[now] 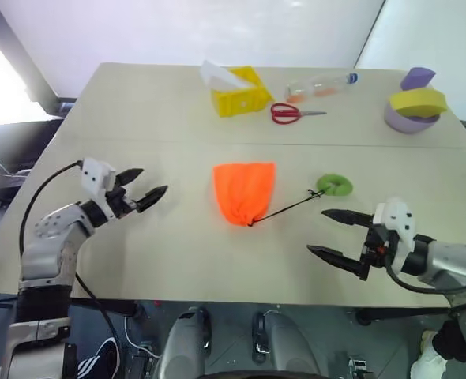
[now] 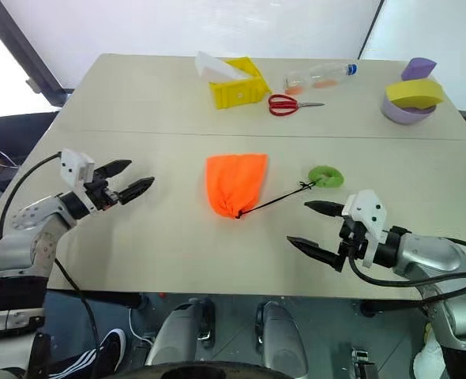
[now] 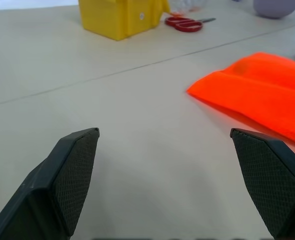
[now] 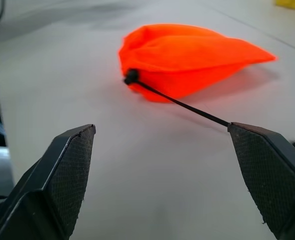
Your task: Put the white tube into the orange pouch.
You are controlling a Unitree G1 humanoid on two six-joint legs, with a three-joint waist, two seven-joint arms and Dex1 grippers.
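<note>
The orange pouch [image 1: 243, 189] lies flat in the middle of the table, its neck gathered shut at the near end. A black cord [image 1: 284, 207] runs from the neck to a green ring [image 1: 335, 185] on the right. The white tube is out of view. My left gripper [image 1: 154, 181] hovers open to the left of the pouch, pointing toward it with nothing between its fingers. My right gripper [image 1: 317, 230] is open and empty too, near the front right, aimed at the cord and the pouch [image 4: 187, 55].
At the back stand a yellow bin [image 1: 241, 95] with a white sheet [image 1: 217, 73] sticking out, a clear bottle [image 1: 321, 84] and red scissors [image 1: 292, 113]. A purple bowl [image 1: 411, 120] holding a yellow piece sits at the back right. The table's front edge runs just below my right gripper.
</note>
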